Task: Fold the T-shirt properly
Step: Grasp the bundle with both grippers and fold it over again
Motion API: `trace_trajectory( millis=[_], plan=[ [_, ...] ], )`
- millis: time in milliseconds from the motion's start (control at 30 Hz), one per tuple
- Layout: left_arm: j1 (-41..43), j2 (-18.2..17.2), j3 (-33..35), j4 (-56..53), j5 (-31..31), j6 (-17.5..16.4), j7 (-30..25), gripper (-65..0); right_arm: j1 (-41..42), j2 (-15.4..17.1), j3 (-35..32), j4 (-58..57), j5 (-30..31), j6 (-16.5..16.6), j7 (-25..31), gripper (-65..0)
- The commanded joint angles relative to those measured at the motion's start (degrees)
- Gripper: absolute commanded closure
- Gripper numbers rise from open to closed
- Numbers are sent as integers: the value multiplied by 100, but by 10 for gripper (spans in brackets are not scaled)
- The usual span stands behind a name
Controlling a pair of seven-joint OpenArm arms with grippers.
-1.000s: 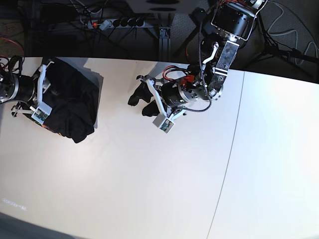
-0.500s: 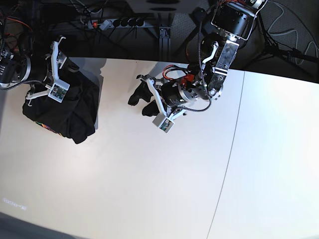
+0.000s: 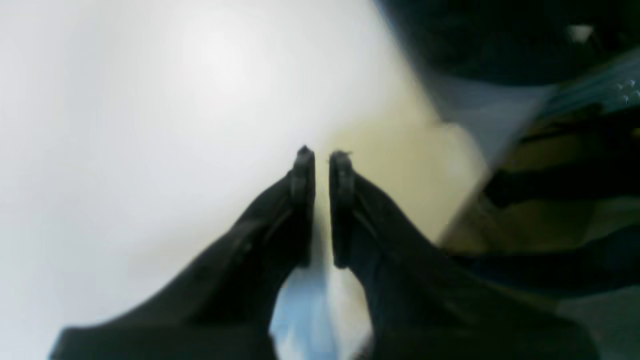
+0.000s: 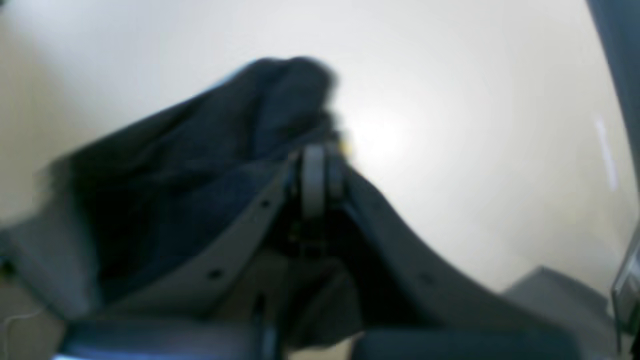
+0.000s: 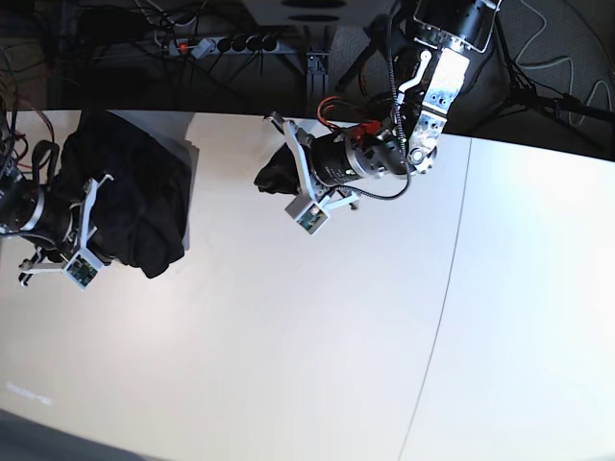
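The black T-shirt (image 5: 144,192) lies bunched in a heap at the table's far left. My right arm's wrist (image 5: 43,216) sits at the heap's left edge, and its fingers are lost against the dark cloth in the base view. In the right wrist view my right gripper (image 4: 322,150) is shut. The T-shirt's fabric (image 4: 175,165) rises in a slope to its tips, with a speck of yellow print beside them. My left gripper (image 5: 272,178) hangs over bare table at the far middle, apart from the shirt. Its fingertips (image 3: 304,160) stand almost together with nothing between them (image 3: 321,152).
The white table (image 5: 288,336) has a seam line (image 5: 452,288) running front to back on the right. Behind the table's far edge lie a power strip (image 5: 221,43) and cables. Both wrist views are blurred.
Both grippers have closed from about half open. My right arm swung from the shirt's far side down to its left edge. My left arm rose a little.
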State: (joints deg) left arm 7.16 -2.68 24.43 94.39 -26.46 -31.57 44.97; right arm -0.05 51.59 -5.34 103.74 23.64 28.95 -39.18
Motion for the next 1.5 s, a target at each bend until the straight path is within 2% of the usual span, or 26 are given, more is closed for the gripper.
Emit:
trace_trajectory(
  millis=[0, 100, 200, 267, 367, 500, 633, 733, 900, 1000, 1133, 1367, 1467],
  plan=[
    [13, 48, 138, 140, -122, -151, -101, -57, 264, 72, 72, -177, 52, 125, 103, 0],
    [48, 136, 662, 162, -85, -157, -103, -57, 673, -55, 72, -804, 535, 129, 31, 0],
    [46, 308, 1163, 162, 358, -166, -109, -58, 748, -116, 72, -881, 944, 155, -184, 0],
    [28, 372, 1335, 162, 710, -164, -129, -58, 754, -129, 72, -883, 903, 146, -122, 0],
    [11, 376, 1377, 162, 717, -168, -151, -58, 802, -219, 72, -994, 824, 153, -61, 0],
    [-175, 380, 1513, 157, 752, -170, -203, -57, 964, -514, 70, -1502, 717, 179, -22, 0],
    [-420, 407, 1923, 136, 1231, -166, -345, -28, 1099, -822, 68, -1917, 723, 271, -31, 0],
    [-483, 616, 2212, -42, 1626, -164, -435, -28, 1102, -984, 59, -1971, 717, 302, -31, 0],
    [-951, 957, 2621, -664, 1847, -166, -566, -8, 1145, -1193, 28, -1974, 640, 304, -28, 0],
    [-1272, 968, 2907, -824, 1856, -164, -868, -9, 1126, -1246, 28, -1976, 614, 302, -37, 0],
    [-1604, 1003, 3204, -962, 1862, -160, -990, -9, 1110, -1298, 15, -1985, 599, 302, -55, 0],
    [-1683, 1168, 3239, -1537, 2184, -146, -1766, -9, 1113, -1333, 11, -2312, 553, 302, -181, 0],
    [-1784, 1168, 3239, -1764, 2247, -144, -1961, -9, 1099, -1329, 11, -2409, 317, 302, -225, 0]
  ],
)
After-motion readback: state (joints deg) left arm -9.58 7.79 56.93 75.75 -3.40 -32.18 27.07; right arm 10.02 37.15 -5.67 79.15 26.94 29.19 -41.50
